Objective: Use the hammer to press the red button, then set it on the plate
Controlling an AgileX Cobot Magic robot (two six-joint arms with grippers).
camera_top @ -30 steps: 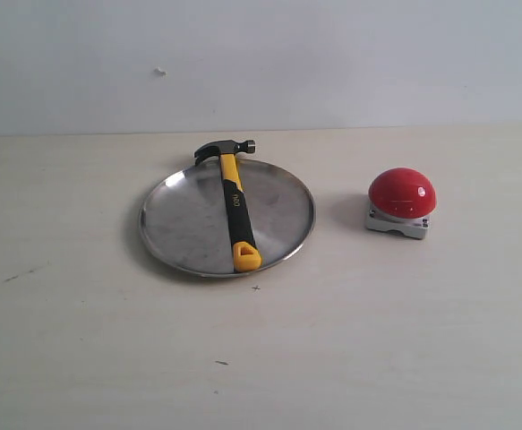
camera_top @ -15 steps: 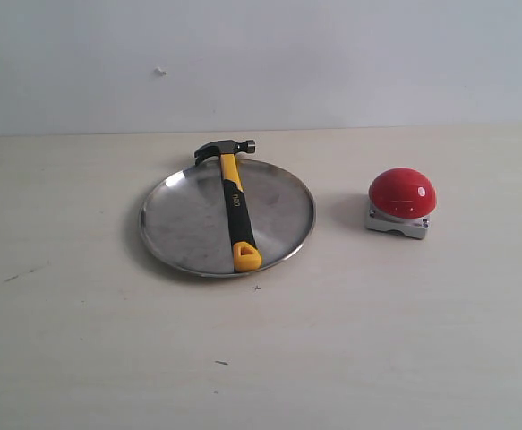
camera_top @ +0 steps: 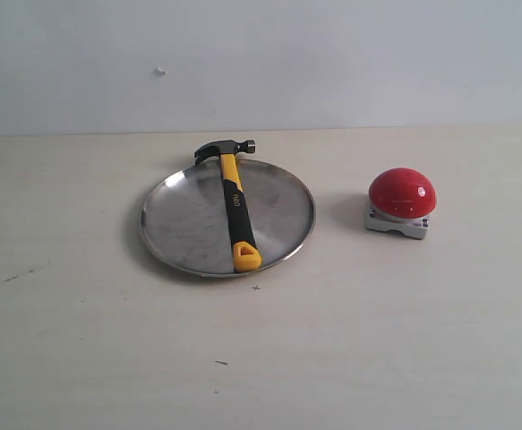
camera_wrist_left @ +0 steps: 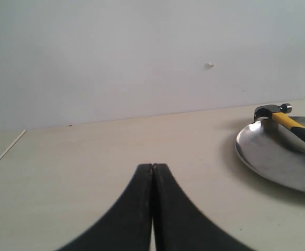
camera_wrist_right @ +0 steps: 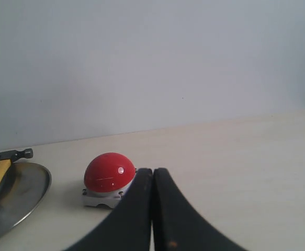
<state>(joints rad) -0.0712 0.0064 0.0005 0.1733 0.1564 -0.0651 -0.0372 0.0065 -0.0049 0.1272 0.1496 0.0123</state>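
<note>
The hammer lies across the steel plate, its dark head over the far rim and its yellow end near the front rim. The red button sits on its grey base to the right of the plate. Neither arm shows in the exterior view. My left gripper is shut and empty over bare table, well short of the plate and the hammer. My right gripper is shut and empty, its tips close in front of the red button; the plate and the hammer lie off to the left.
A pale wooden table carries everything, with a plain white wall behind. A few small dark specks mark the table's front. A seam or table edge runs near my left gripper.
</note>
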